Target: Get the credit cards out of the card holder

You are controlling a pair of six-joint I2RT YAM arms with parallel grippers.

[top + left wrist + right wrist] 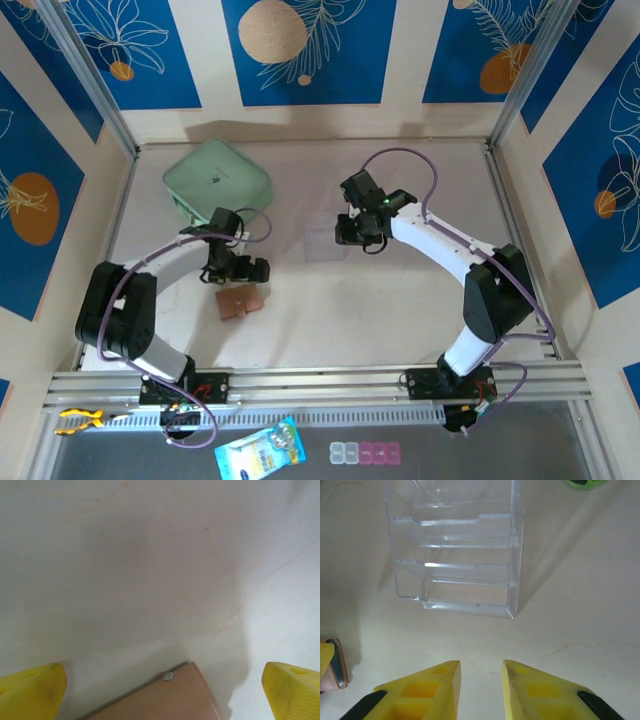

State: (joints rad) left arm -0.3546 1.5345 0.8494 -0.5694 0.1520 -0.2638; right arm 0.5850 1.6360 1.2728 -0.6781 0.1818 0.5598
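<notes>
Clear box [455, 555] nr R hand [481, 672]

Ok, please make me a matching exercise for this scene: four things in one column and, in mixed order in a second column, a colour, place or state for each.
Things
1. card holder
2. box
3. case
4. left gripper

Descriptions
A. mint green, square
B. wide open, just above the card holder's edge
C. transparent, in front of the right gripper
D. tan, lying flat

Pairs: 1-D, 2-C, 3-A, 4-B
</notes>
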